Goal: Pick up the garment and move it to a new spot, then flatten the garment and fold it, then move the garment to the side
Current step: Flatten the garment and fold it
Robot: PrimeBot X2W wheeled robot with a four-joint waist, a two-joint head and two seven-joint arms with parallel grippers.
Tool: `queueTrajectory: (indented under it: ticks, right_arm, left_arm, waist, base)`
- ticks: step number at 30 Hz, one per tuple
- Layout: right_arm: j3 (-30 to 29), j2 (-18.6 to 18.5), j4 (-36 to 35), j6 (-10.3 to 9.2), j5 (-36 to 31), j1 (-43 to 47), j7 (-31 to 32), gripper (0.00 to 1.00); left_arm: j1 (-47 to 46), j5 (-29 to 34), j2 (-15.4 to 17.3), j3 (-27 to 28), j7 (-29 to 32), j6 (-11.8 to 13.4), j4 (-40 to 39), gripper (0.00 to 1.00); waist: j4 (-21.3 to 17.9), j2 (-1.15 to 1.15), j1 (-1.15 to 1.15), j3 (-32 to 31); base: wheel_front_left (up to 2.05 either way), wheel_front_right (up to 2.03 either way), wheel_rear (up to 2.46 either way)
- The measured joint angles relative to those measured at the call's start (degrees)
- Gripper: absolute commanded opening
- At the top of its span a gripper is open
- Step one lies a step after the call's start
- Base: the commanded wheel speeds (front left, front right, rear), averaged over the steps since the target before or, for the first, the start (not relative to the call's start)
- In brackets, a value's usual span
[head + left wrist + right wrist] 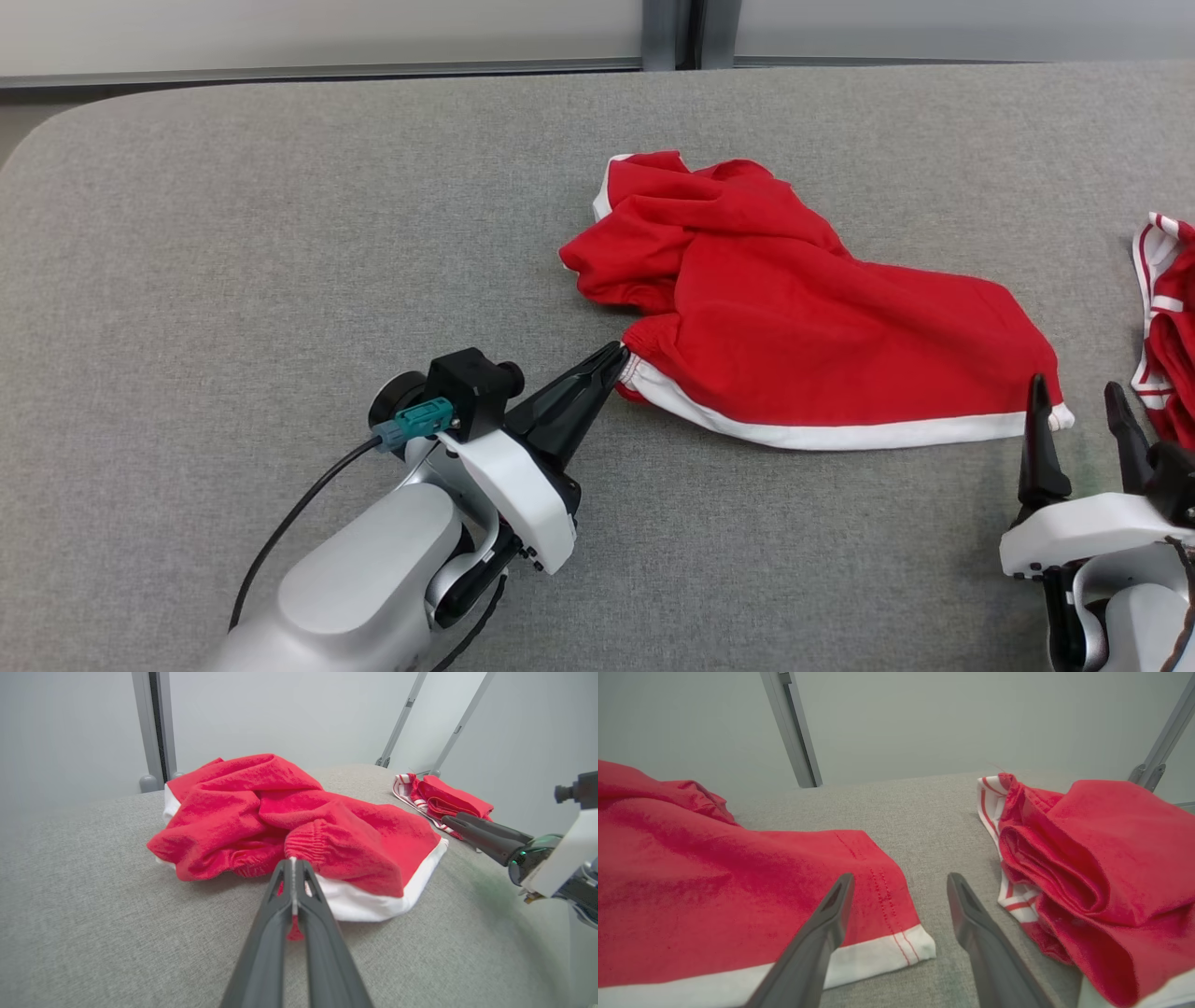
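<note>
Head view: red garment [794,327] with white hem lies crumpled on the grey table [280,233], right of centre. Left gripper [618,353] clamped tight on its gathered waistband corner; left wrist view shows red cloth pinched between the fingers [317,914]. Right gripper [1075,383] spread wide, holding nothing, at the hem's far corner. Second red striped garment [1167,317] lies near the right edge.

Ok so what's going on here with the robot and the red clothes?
The robot is working on the crumpled red shorts on the grey table. Its left gripper is shut on the near waistband edge. The right gripper is open by the hem's far corner and grips nothing. A second red garment lies bunched further right. Nothing is flattened or folded yet.
</note>
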Motion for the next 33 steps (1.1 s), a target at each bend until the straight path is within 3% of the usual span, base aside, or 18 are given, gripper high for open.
queueTrajectory:
  ticks: [15, 17, 23, 28, 33]
  right_arm:
    - [0.5, 0.0, 6.2, 0.00, 1.7, -0.5, 4.3, 1.00]
    - [1.5, -0.1, 6.5, 0.00, 2.7, -0.9, 4.4, 0.01]
    - [3.9, 0.0, 5.2, 0.00, 5.6, -0.9, 4.1, 0.00]
    - [6.2, -0.2, -1.1, 0.00, 7.9, -1.5, 1.7, 0.00]
    - [8.7, -1.7, -7.2, 0.00, 11.2, -2.8, 1.3, 0.00]
  left_arm:
    - [4.1, 4.9, -0.9, 6.1, 0.0, 0.0, -1.7, 0.00]
    - [4.1, 5.2, -1.0, 6.4, 0.0, -0.1, -1.6, 0.00]
    - [4.4, 7.0, -1.2, 8.9, 0.0, 0.3, -1.6, 0.00]
    - [5.6, 5.7, -2.4, 13.5, 0.0, 0.9, -4.1, 0.00]
    - [5.2, 6.5, -1.4, 15.5, 0.0, 1.8, -6.1, 0.00]
  waist:
    - [0.6, 0.00, 0.00, -0.2]
    - [0.5, 0.00, 0.00, -0.2]
    - [0.5, 0.00, 0.00, -0.8]
    - [0.4, 0.00, 0.00, -2.6]
    - [0.1, 0.00, 0.00, -4.7]
  base:
    - [0.00, 0.00, 0.00]
    - [0.00, 0.00, 0.00]
    - [0.00, 0.00, 0.00]
    - [0.00, 0.00, 0.00]
    - [0.00, 0.00, 0.00]
